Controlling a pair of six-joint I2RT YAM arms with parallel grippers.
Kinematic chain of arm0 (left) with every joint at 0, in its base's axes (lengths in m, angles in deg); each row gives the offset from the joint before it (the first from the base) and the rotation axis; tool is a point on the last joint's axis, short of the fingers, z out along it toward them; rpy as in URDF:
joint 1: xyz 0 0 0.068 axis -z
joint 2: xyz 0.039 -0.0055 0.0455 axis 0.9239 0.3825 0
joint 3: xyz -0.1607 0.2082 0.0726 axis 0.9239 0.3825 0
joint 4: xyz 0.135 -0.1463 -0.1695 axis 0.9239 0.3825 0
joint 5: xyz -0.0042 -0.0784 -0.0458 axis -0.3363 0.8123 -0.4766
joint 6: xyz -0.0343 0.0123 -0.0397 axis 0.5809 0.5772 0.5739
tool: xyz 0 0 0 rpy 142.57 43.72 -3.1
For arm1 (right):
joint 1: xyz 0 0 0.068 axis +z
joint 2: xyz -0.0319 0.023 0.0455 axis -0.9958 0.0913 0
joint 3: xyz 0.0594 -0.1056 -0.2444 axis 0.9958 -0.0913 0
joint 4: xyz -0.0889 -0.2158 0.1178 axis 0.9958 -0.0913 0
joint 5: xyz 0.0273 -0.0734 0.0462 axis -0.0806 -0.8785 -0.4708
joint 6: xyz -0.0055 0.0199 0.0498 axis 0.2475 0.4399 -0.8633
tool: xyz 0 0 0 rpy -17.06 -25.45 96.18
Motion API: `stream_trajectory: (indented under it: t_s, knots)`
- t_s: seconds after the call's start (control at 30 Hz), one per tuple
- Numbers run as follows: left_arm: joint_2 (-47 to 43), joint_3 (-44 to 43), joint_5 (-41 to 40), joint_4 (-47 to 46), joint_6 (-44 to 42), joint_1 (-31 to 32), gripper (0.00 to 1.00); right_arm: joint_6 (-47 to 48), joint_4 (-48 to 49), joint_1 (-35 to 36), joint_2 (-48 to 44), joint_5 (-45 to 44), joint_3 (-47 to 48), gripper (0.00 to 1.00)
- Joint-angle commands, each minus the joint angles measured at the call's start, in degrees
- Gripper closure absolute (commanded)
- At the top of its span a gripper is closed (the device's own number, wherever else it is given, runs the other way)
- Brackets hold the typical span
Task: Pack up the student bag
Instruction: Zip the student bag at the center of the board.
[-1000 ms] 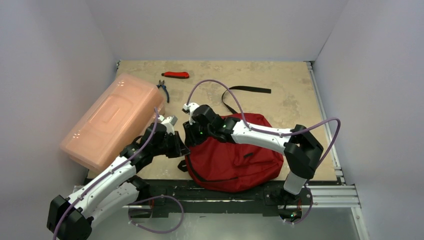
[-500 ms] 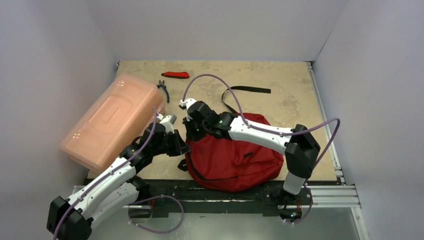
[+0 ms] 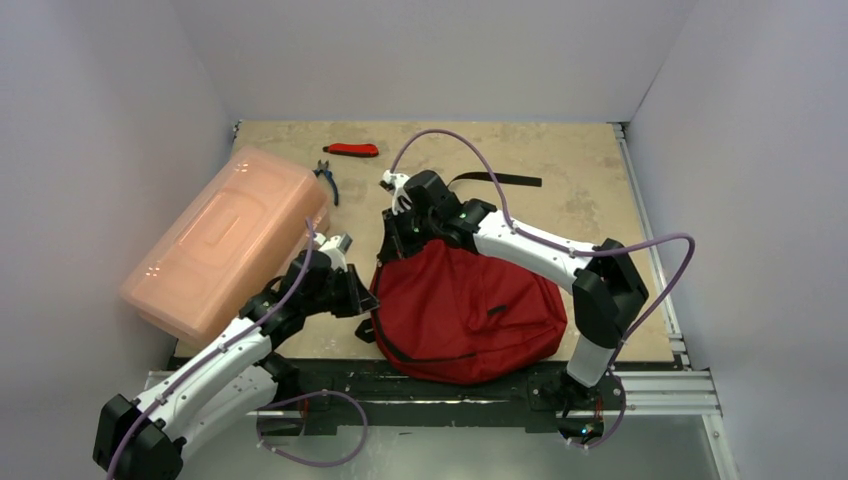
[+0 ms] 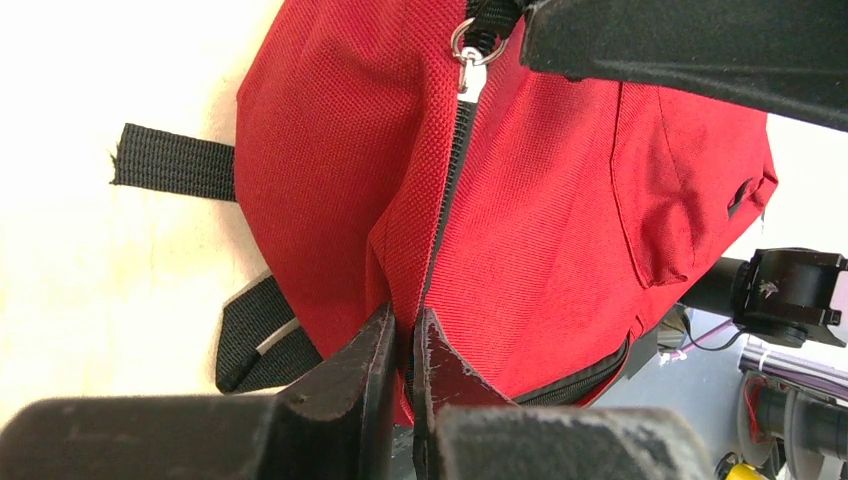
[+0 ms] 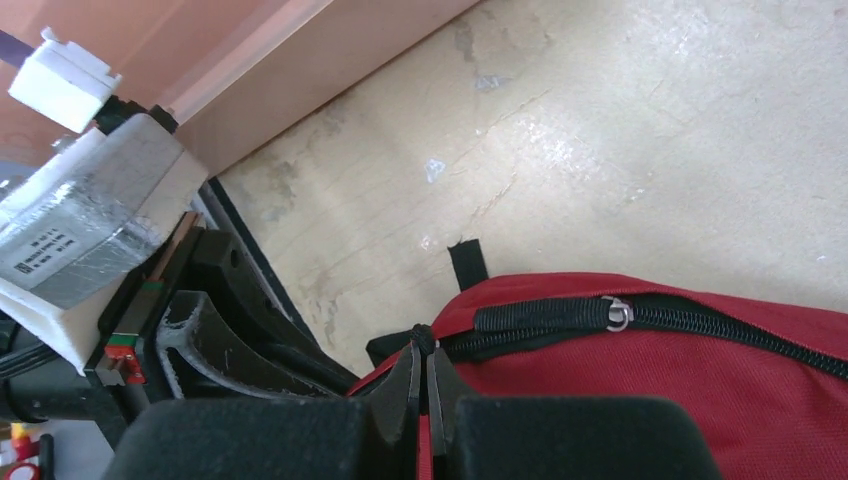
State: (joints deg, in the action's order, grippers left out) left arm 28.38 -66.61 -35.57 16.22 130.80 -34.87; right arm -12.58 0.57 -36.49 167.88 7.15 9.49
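**Q:** Entry for the student bag. How does it look?
**A:** From my console, the student bag (image 3: 465, 315) is red woven fabric with a black zip. It has a stitched pocket panel on its upper face and black webbing stubs at its left side. A silver zip pull (image 4: 468, 62) sits at the far end of the zip.

**Q:** Where is it, and which way does it lie?
**A:** It is on the bench (image 3: 590, 170) at the near edge, between the arm bases and nearer the right one. I read the long axis as far-left to near-right. The far-left corner is raised and the rounded bulk slumps toward the near right. The zip runs along the left edge, from one pincer to the other. A black webbing strap (image 3: 500, 180) trails from behind the bag toward the far side.

**Q:** Pincers?
**A:** The left pincer (image 4: 403, 330) has its fingers pressed together on the fabric fold beside the zip, low on the bag's left side. The right pincer (image 5: 421, 350) has its fingers together too, pinching the black tab of the zip pull at the raised corner.

**Q:** Containers?
**A:** The zip reads closed between the pull and the left pincer, and I cannot see inside the bag. The pink box (image 3: 225, 240) lies diagonally at the left with its lid down. I cannot make out its contents through the plastic. Pliers (image 3: 328, 180) lie just beyond its far corner and a red-handled tool (image 3: 352, 150) lies farther back, both on the bench.
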Motion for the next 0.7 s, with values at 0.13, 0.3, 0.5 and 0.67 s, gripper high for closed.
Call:
stream_trajectory:
  t_s: [0.13,0.3,0.5,0.67]
  knots:
    - [-1.4,0.7,-2.1,5.3,0.2,-0.1,1.0,2.9,8.3,-2.1,-0.6,-13.4,2.8,1.0]
    - [-3.3,1.2,-4.9,7.4,0.8,0.0,1.0,7.3,6.9,-6.1,1.2,-21.7,5.2,1.0]
    - [-3.4,1.7,-5.4,6.9,1.3,-0.1,1.0,10.3,6.1,-10.9,2.3,-25.1,4.6,1.0]
    - [-3.6,1.0,-7.0,7.4,1.0,0.0,1.0,11.0,5.5,-12.6,2.4,-26.0,4.4,1.0]
